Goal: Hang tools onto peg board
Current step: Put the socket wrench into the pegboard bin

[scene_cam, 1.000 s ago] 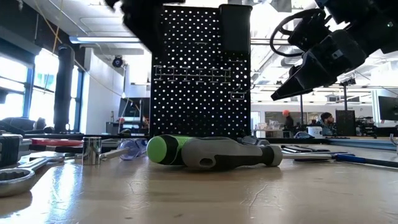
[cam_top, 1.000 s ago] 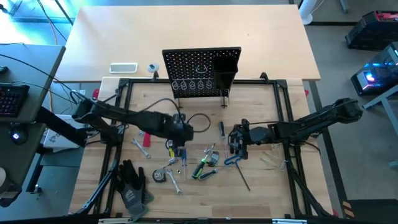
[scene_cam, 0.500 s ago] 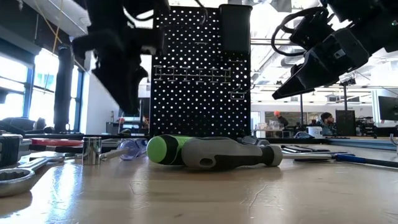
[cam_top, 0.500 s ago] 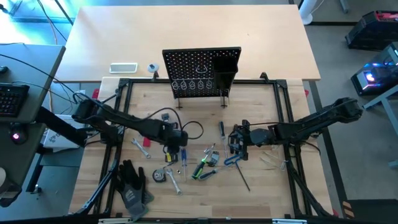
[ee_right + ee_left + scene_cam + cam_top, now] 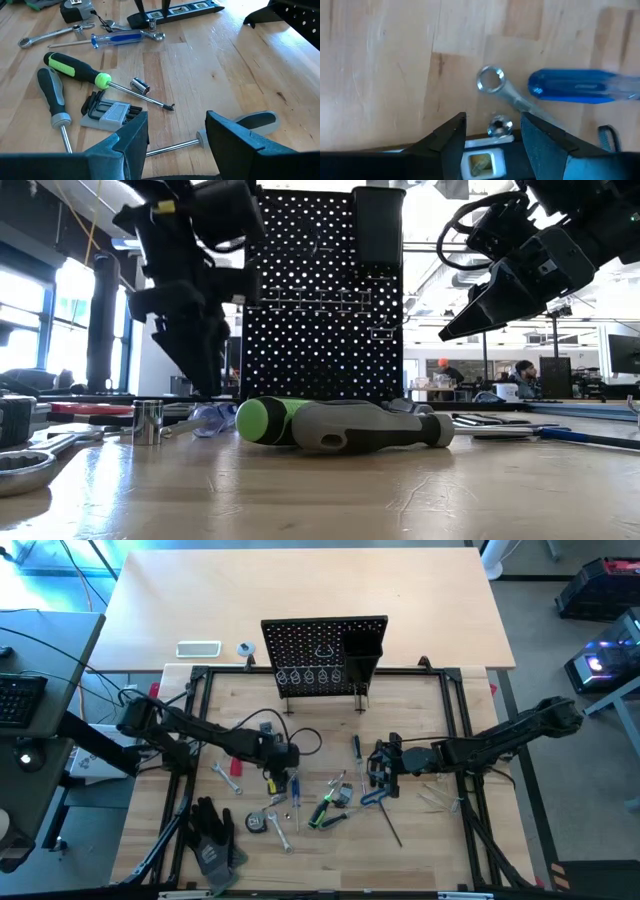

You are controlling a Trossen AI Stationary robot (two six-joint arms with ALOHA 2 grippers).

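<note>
The peg board (image 5: 320, 645) stands upright on its small legs at the far side of the work area. The tools lie loose on the wood in front of it: a green screwdriver (image 5: 75, 67), a blue screwdriver (image 5: 570, 86), a grey-handled screwdriver (image 5: 52, 95), a hex key set (image 5: 110, 112) and a silver wrench (image 5: 491, 80). My left gripper (image 5: 492, 131) points down close over the table, open. Its fingers stand on either side of a small silver socket (image 5: 499, 126), beside the wrench's ring end. My right gripper (image 5: 175, 142) hovers open to the right of the tool pile.
Black work gloves (image 5: 212, 835) lie near the front left. A white flat device (image 5: 198, 649) lies left of the peg board on the far table. A black frame rail (image 5: 200, 675) borders the work area. Bare wood lies between the peg board and the tools.
My left gripper has come down from above toward the table and shifted a little toward the table's left edge; its fingertips now stand just over the tools. The tools have stayed where they were.
</note>
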